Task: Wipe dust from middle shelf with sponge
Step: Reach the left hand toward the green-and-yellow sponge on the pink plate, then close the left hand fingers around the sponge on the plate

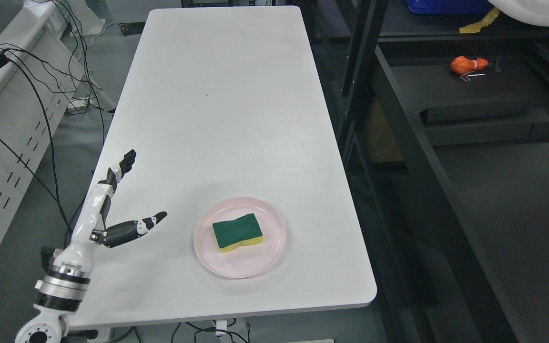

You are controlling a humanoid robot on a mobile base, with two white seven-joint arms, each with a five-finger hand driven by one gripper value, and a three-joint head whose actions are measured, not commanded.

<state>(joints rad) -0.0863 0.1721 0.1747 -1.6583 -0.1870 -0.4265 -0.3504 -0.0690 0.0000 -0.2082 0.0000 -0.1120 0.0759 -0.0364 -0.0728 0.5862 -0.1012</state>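
The sponge [238,232] is a waisted block, its coarse dark-green scouring face up over a soft yellow layer. It lies flat in the middle of a round, smooth pale-pink plate [274,247], which sits near the front edge of a long white table [222,109] with rounded corners and a matte top. To the left of the plate, well apart from it, the left hand [112,209] hovers over the table's left edge, its black-and-white fingers spread and holding nothing. Right of the table stands a dark metal shelf [446,200]; an orange object [465,64] rests on a far level. Black cables [41,105] trail across the grey floor at left.
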